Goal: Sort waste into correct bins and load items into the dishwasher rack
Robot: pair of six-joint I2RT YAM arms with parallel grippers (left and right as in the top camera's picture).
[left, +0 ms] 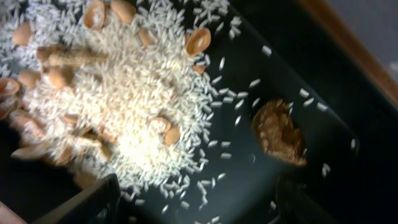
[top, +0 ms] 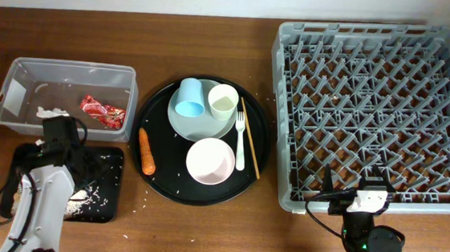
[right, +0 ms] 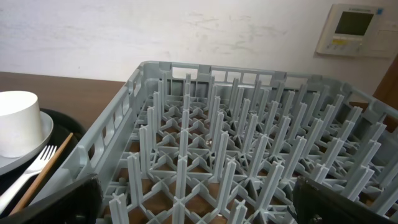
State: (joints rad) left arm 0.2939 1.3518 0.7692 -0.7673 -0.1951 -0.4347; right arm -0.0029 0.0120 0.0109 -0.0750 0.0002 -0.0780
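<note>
My left gripper (top: 61, 139) is open and empty, low over the shallow black tray (top: 101, 182). In the left wrist view, its jaws (left: 193, 208) hang over the beige rice scraps (left: 124, 87) and a small brown lump (left: 280, 132). The clear tub (top: 20, 74) holds the red wrapper (top: 103, 112) and the white tissue (top: 49, 114). The carrot (top: 147, 150), plate (top: 209, 125), blue cup (top: 188, 97), cream cup (top: 222, 102), white bowl (top: 210, 160), fork (top: 241, 139) and stick (top: 249, 136) lie on the round black tray (top: 173, 188). My right gripper (top: 360, 197) is open and empty at the near edge of the grey rack (top: 379, 106).
The right wrist view looks across the rack's pegs (right: 249, 155) between its jaws (right: 199, 205), with the cream cup (right: 18, 121), fork (right: 31, 171) and stick (right: 43, 174) at the left. A few rice grains (top: 134, 211) lie on the wooden table beside the black tray.
</note>
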